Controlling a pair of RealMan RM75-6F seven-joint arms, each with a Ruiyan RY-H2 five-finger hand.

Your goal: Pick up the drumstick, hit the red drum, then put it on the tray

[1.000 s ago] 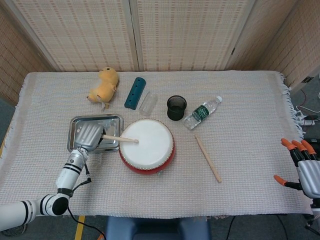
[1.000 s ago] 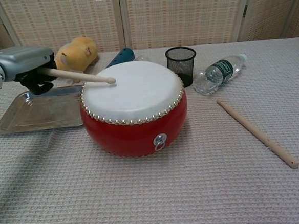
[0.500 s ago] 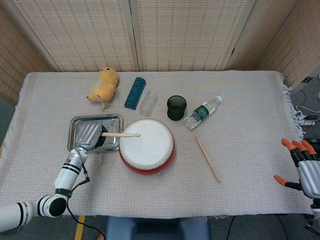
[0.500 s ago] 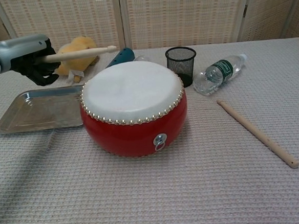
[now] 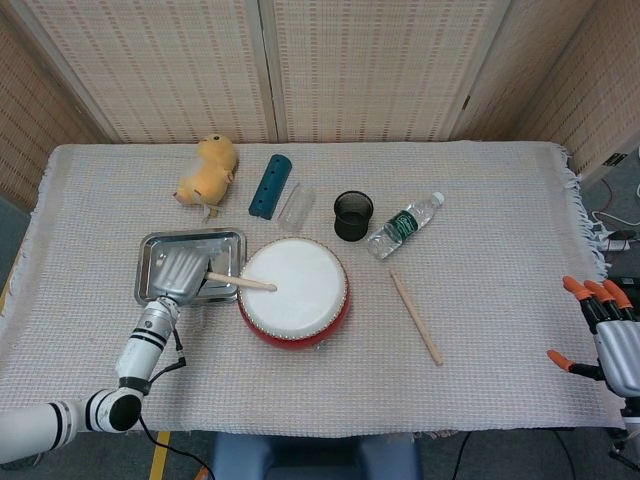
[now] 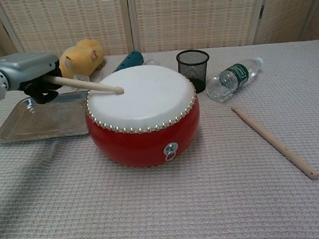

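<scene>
- Left hand (image 6: 27, 74) has its fingers wrapped around the butt of the drumstick (image 6: 86, 85). It sits just left of the red drum (image 6: 144, 134), above the near-drum end of the tray (image 6: 17, 125).
- Half a second ago the stick was lifted roughly level, clear above the skin. Now it's swung back down and the tip looks to be touching the white drumhead near its left edge. I'd call that a hit landing, so the drum part is pretty much covered and the tray drop-off is what's left.
- Stick's long axis runs left-to-right, tip pointing toward the drum's middle and tilted slightly down from the hand.
- Right hand (image 5: 605, 335) is way off to the right of the drum, fingers spread, holding nothing.
- A second stick (image 6: 273, 141) lies flat on the cloth right of the drum, untouched.
</scene>
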